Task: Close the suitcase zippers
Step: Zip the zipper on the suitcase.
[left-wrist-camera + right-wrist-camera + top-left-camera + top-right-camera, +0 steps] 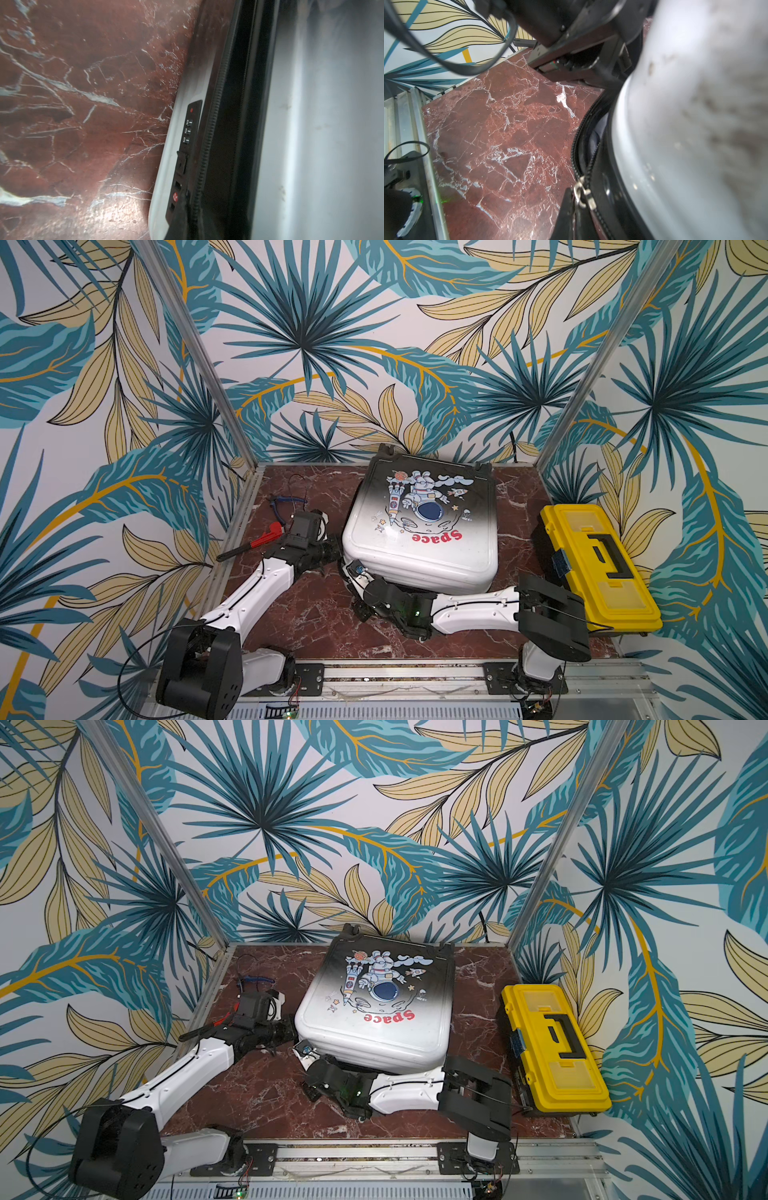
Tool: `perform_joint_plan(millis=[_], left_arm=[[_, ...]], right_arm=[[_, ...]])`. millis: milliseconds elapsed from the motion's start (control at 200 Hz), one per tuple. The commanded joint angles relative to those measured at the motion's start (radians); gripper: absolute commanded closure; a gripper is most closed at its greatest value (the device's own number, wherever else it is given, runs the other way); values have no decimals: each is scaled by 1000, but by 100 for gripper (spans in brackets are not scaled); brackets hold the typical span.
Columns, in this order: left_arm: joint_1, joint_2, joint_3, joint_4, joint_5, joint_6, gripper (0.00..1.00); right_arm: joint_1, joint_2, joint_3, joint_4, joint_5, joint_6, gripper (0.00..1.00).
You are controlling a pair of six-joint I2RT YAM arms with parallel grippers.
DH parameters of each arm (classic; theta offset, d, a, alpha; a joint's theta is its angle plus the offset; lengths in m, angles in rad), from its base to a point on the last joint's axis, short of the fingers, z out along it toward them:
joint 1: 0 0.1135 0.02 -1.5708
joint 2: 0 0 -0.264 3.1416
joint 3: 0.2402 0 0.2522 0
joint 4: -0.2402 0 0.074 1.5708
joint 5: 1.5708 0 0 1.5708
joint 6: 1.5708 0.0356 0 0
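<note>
Marble table (488,145): right claw (576,205) pinches zipper pull (580,192).

Both my left arm (257,589) and right arm (473,610) are white shells with chunky black joints (199,668) and thin black cables (245,593).

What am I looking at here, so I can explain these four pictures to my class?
Two robot arms with pincer grippers work on a marble table. Two pictures look down from overhead; two come from cameras on the wrists. On the table lie a suitcase, a yellow toolbox, a red wrench and blue pliers. The left gripper is shut beside the suitcase's lock; whether it holds anything is unclear. The right gripper, also shut, seems to pinch a metal zipper pull; the zipper beyond it gapes open.
</note>
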Motion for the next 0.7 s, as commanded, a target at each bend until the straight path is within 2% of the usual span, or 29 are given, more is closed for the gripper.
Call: perform_joint_plan(millis=[0, 85, 150, 290, 436, 581, 696], left_arm=[[-62, -8, 8, -56, 397, -67, 88], [-51, -1, 8, -78, 363, -38, 81], [-46, 8, 8, -90, 338, -20, 77], [-37, 50, 17, -90, 312, 2, 73], [-26, 82, 74, -90, 294, 16, 68], [-12, 127, 163, -136, 231, 64, 61], [-5, 181, 227, -137, 232, 84, 59]], right_arm=[[9, -7, -14, 147, -156, -71, 100], [9, -34, -31, 86, -153, -57, 92], [8, -60, -50, 57, -149, -43, 82], [9, -104, -68, -36, -139, -36, 73], [9, -160, -84, -123, -155, -9, 59], [9, -250, -75, -275, -186, 22, 50], [7, -329, -34, -482, -201, 55, 42]])
